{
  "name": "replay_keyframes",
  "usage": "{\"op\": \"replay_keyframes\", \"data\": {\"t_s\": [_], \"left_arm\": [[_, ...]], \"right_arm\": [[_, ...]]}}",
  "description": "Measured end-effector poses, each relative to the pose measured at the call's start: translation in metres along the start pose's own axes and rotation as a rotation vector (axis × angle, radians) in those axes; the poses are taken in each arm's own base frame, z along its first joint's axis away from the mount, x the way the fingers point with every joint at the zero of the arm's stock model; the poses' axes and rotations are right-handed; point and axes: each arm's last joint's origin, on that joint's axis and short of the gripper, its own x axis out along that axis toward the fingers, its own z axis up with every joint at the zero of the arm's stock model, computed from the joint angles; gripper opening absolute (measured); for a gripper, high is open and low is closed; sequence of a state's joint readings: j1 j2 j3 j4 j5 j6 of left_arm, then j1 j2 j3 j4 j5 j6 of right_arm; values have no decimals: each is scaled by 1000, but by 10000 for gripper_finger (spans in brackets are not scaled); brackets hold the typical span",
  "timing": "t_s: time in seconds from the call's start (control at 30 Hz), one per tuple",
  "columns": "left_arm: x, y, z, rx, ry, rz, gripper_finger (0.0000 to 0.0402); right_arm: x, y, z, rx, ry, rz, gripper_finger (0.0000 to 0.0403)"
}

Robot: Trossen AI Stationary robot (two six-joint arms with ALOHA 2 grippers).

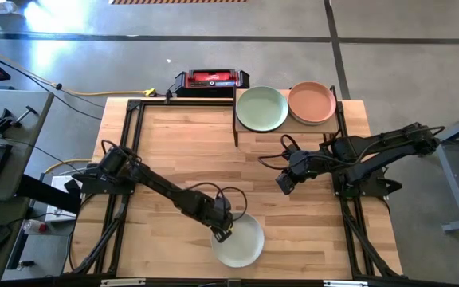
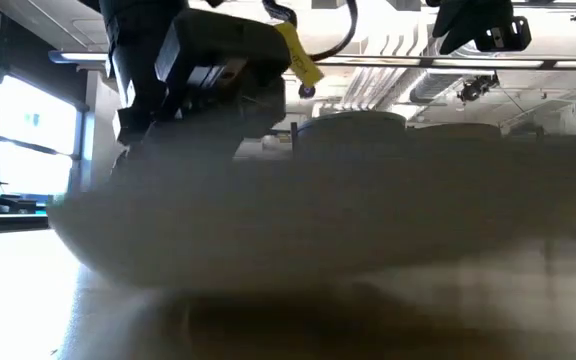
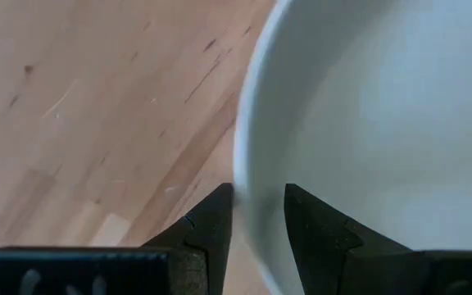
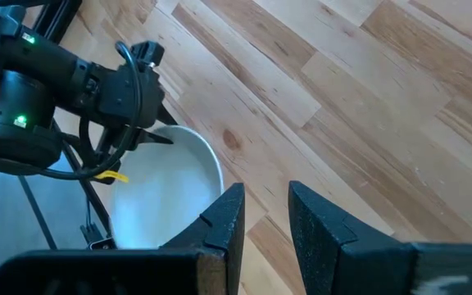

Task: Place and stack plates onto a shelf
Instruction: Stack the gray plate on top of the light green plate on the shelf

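Note:
An off-white plate [image 1: 241, 243] lies near the table's front edge at the middle; it fills the low view [image 2: 368, 220]. My left gripper [image 1: 223, 231] is part open around its rim. My right gripper [image 1: 284, 182] hangs over bare table right of centre, slightly open and empty [image 4: 262, 217]. The wooden shelf [image 1: 289, 123] stands at the far right. On it a light green plate [image 1: 261, 108] and a salmon plate [image 1: 311, 102] rest side by side on their bases. No other plates are in view. My left gripper straddles the off-white plate's rim [image 3: 242, 176] on the plate's far left side. One finger [image 3: 314, 225] is inside the plate and one [image 3: 207, 225] is outside it. The fingers come slanting down from the table's left. Whether the plate is clear of the table cannot be told.
A red-and-black box [image 1: 211, 80] sits beyond the table's far edge. A black metal frame [image 1: 126, 151] runs along the table's left and right sides. Bare wood [image 1: 190, 151] lies between the arms and the shelf.

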State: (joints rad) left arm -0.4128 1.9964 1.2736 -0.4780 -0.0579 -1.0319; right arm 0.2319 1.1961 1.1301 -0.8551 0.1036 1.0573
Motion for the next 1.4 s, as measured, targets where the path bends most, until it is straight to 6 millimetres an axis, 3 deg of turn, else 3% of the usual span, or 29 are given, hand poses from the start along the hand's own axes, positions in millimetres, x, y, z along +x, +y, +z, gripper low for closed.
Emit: {"op": "replay_keyframes", "data": {"t_s": [0.2, 0.7, 1.1, 1.4], "left_arm": [[4, -2, -3, -3, -12, 3, 96], [4, -5, 0, -6, -32, -28, 9], [3, -6, 1, -4, -42, -38, 3], [-29, 1, 9, 32, -71, -11, 1]], "right_arm": [[0, 0, 0, 0, 0, 0, 78], [0, 0, 0, -26, 1, 0, 78], [0, 0, -1, -11, 25, 13, 78], [3, 5, -7, -81, 59, 23, 87]]}}
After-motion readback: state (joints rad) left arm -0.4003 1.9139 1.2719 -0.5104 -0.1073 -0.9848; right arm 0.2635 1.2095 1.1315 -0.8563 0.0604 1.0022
